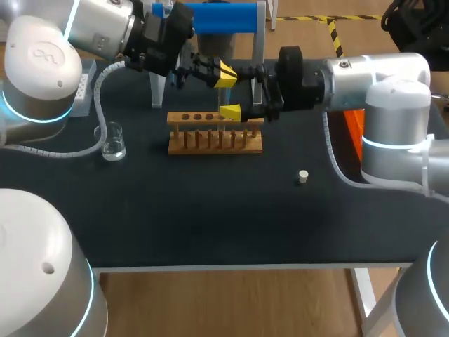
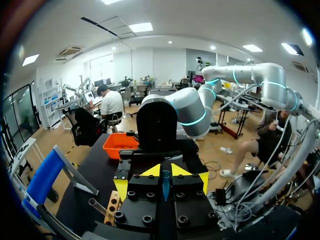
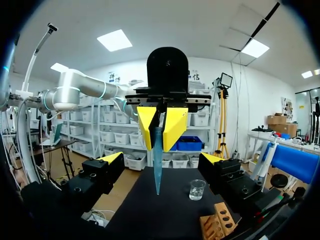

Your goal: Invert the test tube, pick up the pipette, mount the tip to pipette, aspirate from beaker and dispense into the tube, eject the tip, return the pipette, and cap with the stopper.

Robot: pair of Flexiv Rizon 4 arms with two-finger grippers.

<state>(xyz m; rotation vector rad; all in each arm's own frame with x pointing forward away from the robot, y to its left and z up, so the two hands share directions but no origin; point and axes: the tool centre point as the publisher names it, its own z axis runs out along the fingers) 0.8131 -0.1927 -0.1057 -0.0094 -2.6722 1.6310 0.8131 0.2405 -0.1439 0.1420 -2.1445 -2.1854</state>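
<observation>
Fingers (image 3: 175, 125) of left gripper (image 3: 161, 131) pinched shut on blue pipette tip (image 2: 165, 184), which hangs between right gripper's (image 3: 162, 160) wide-spread, empty fingers. Wooden rack (image 1: 214, 135) nearby; beaker (image 1: 112, 144) to its left; stopper (image 1: 303, 176) apart on its right.

Pipette tip (image 3: 157, 160) only faintly visible in head view; wooden rack (image 1: 210, 140) partly hidden behind right gripper (image 1: 228, 93), cut off in the right wrist view.
</observation>
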